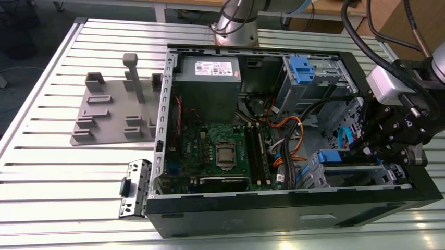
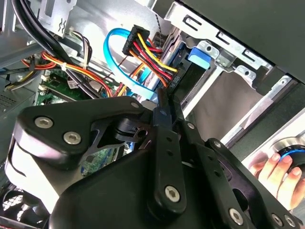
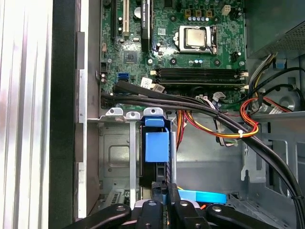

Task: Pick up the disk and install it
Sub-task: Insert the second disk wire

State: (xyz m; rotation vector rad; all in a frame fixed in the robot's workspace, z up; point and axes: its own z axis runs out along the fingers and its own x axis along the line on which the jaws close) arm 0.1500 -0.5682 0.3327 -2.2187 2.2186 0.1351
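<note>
The pincer [image 3: 162, 193] grips the disk [image 3: 156, 148] edge-on, directly above the drive bay [image 3: 116, 157]. Judging from this, keep its blue rails square to the bay guides and clear of the cables [image 3: 209, 112] beside the pincer.

A robotics lab or test workshop is suggested: an opened computer case [image 1: 278, 156] is laid on a slatted aluminium worktable [image 1: 41, 172], a grey slotted stand [image 1: 114, 112] is set beside it, and cardboard boxes [image 1: 410, 21] are stacked behind.
</note>
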